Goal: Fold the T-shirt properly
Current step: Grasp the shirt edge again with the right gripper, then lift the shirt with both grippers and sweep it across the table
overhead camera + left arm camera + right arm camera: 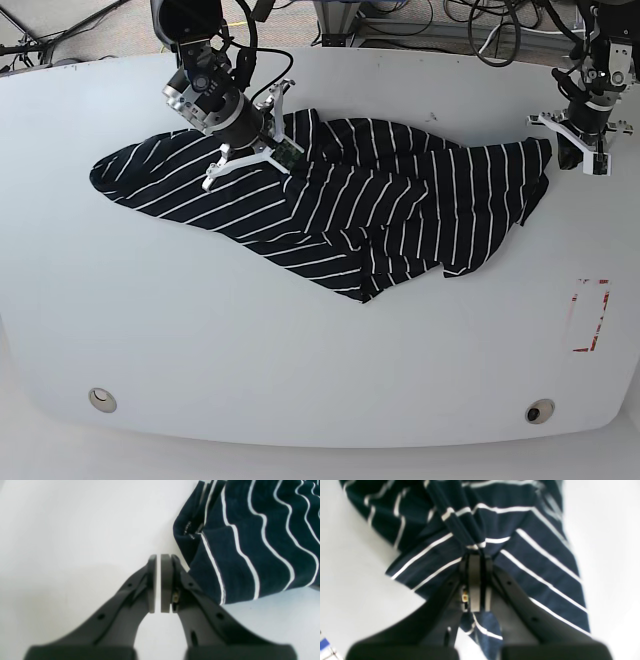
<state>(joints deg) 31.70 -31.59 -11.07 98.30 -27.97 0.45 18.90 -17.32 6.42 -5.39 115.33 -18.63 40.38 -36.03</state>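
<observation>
**While the Garment Is Lying Unfolded: An Early Stage of the Fold**

While the T-shirt (340,215) is sprawling crumpled across the middle of the white table (300,370), no fold is showing yet; the cloth is bunching in ridges, one end trailing toward the base view's left and the other reaching toward its right edge. The right gripper (478,555) is pinching a gathered pleat of the striped fabric near the shirt's upper left part, its jaws pressed together on the cloth, which is puckering around them. The left gripper (158,557) is standing just beside the shirt's far right edge, its jaws nearly pressed together with only a thin slit between them and nothing held; bare table is showing through that slit. Judged from this arrangement, the work is barely starting: spreading the shirt flat, squaring the sleeves and making every fold are all remaining.
</observation>
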